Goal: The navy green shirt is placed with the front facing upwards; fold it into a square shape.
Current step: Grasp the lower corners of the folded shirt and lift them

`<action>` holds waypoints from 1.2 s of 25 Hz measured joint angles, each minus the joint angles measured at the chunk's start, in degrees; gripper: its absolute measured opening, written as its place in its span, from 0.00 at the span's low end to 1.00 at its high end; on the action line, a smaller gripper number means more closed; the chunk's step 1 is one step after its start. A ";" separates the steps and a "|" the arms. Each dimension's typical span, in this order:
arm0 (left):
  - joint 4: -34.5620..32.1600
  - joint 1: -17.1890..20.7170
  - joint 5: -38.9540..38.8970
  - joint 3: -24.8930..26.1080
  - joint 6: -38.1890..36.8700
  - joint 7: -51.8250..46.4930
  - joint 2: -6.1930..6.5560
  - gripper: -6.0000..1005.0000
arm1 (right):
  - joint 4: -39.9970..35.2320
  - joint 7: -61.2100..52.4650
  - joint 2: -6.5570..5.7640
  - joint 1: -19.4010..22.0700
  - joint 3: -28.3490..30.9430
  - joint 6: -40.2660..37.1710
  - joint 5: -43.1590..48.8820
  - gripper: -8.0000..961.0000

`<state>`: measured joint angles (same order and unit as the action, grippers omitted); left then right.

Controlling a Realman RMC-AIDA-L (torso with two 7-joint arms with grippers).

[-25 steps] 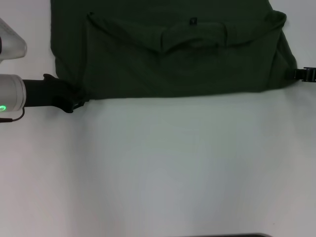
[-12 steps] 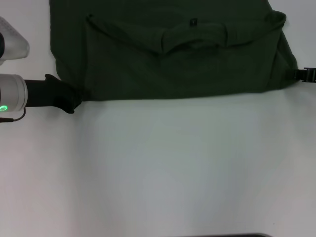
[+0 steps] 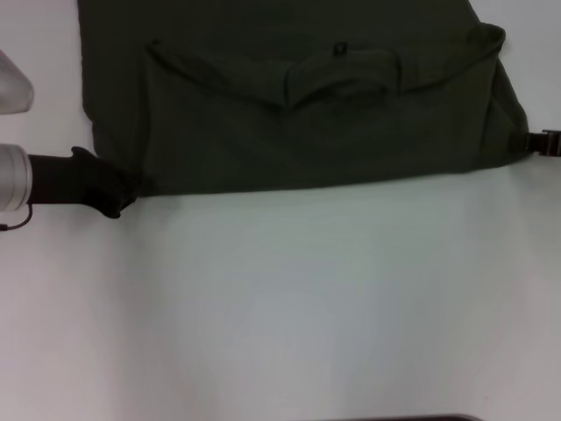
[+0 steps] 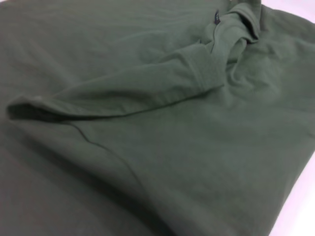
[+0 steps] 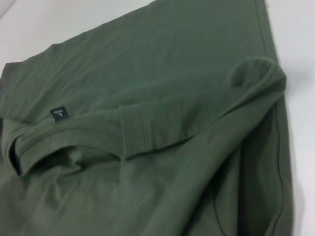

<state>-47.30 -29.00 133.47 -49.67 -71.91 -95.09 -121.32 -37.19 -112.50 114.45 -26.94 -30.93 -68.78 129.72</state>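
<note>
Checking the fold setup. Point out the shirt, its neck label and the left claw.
shirt [image 3: 307,132]: head view, folded body.
neck label [image 5: 59,113]: right wrist view, label face.
left claw [image 3: 118,189]: head view, tip at shirt's corner.

Looks like a lab or test bench rather than a home. Plain white tabletop [image 3: 289,298] fills the head view from 3 through 9 o'clock, evenly lit. No furnishings or room features visible to say more.

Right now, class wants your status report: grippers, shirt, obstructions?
Left gripper and right gripper at shirt's near corners. Sleeves folded in. Nothing blocking.
</note>
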 joint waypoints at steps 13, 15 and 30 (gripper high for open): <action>-4.70 4.30 0.09 0.49 -6.26 -0.58 0.40 0.03 | -0.46 3.98 1.34 2.39 3.46 -5.23 -0.25 0.03; -5.42 4.81 0.08 1.20 -7.90 -0.60 0.37 0.03 | -0.46 4.78 1.36 2.99 3.92 -6.41 -0.26 0.03; -6.28 8.08 0.12 7.39 -17.85 -0.30 2.02 0.03 | -0.16 11.22 1.39 9.70 9.61 -15.98 -0.26 0.03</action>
<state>-53.59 -20.92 133.59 -42.28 -89.76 -95.39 -119.30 -37.35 -101.28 115.83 -17.24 -21.31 -84.76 129.46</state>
